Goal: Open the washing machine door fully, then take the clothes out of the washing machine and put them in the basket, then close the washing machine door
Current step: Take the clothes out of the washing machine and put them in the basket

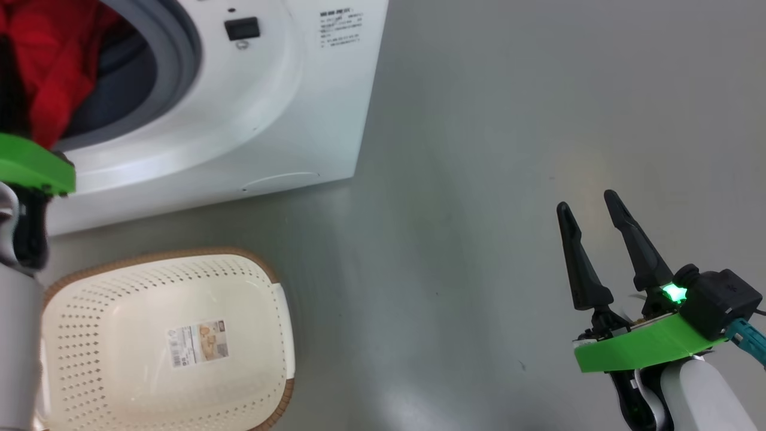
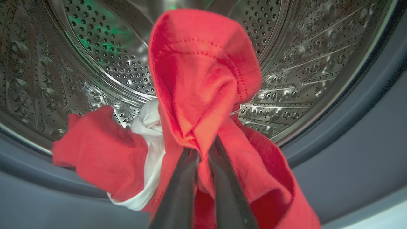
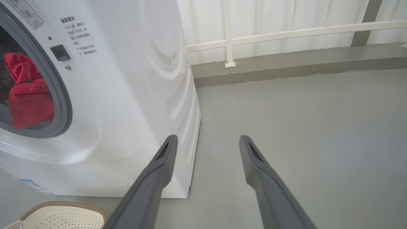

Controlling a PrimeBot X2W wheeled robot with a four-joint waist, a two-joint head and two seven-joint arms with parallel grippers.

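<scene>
The white washing machine (image 1: 287, 108) stands open at the upper left, and its door is out of view. Red clothes (image 1: 54, 66) hang at the drum mouth. In the left wrist view my left gripper (image 2: 203, 144) is shut on the red clothes (image 2: 203, 82), a bunched fold with white trim, lifted in front of the steel drum (image 2: 105, 47) and over the grey gasket (image 2: 365, 127). The cream basket (image 1: 167, 341) sits on the floor below the machine, its label showing. My right gripper (image 1: 589, 200) stands open over bare floor at the lower right, holding nothing.
A grey floor (image 1: 508, 120) spreads to the right of the machine. A white railing (image 3: 286, 31) and a low kerb run along the wall behind. The basket's brown rim (image 3: 60, 205) lies just in front of the machine's base.
</scene>
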